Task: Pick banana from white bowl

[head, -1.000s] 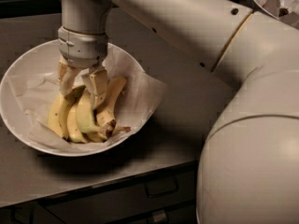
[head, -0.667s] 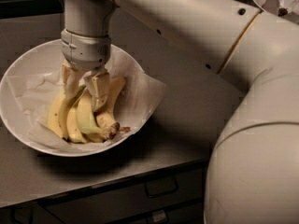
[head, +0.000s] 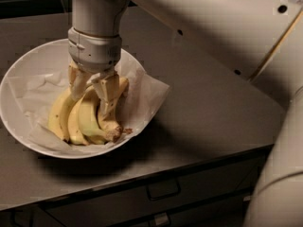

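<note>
A bunch of yellow bananas (head: 83, 119) with a brown stem end lies in the wide white bowl (head: 19, 86), which is lined with crumpled white paper, at the left of the camera view. My gripper (head: 93, 90) points straight down into the bowl. Its two fingers (head: 110, 91) stand apart, one on each side of the far end of the bunch, touching or nearly touching the fruit. The bananas rest on the paper. The wrist hides the bowl's far rim.
The bowl stands on a grey counter (head: 208, 103) near its front edge, with drawers (head: 163, 190) below. My large white arm (head: 227, 27) crosses the upper right and fills the right side. The paper liner (head: 154, 91) sticks out over the bowl's right rim.
My gripper has moved slightly right over the bunch. The bananas and the bowl have not moved.
</note>
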Tool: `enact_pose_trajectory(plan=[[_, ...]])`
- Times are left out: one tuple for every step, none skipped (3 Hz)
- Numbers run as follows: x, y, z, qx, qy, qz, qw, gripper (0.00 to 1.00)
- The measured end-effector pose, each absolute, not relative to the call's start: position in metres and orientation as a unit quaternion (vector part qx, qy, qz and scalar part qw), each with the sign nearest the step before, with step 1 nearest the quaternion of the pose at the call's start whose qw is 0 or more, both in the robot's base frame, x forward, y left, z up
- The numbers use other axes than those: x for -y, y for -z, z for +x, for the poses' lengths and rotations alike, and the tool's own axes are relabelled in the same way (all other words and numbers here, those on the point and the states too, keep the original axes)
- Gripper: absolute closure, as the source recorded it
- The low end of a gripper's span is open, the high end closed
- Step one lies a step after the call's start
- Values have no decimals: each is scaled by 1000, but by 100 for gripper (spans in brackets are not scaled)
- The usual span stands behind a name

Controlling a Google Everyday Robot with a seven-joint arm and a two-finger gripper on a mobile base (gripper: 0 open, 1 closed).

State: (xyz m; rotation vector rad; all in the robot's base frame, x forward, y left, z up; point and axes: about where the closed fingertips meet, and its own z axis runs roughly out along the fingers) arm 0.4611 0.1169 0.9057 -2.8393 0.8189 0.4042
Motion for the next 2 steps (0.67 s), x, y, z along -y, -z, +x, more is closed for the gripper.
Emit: enact_pose_trajectory(plan=[[-118,-903,462,-269,-139,-950,73,47],[-121,-905,464,-268,-140,-951,65,46]])
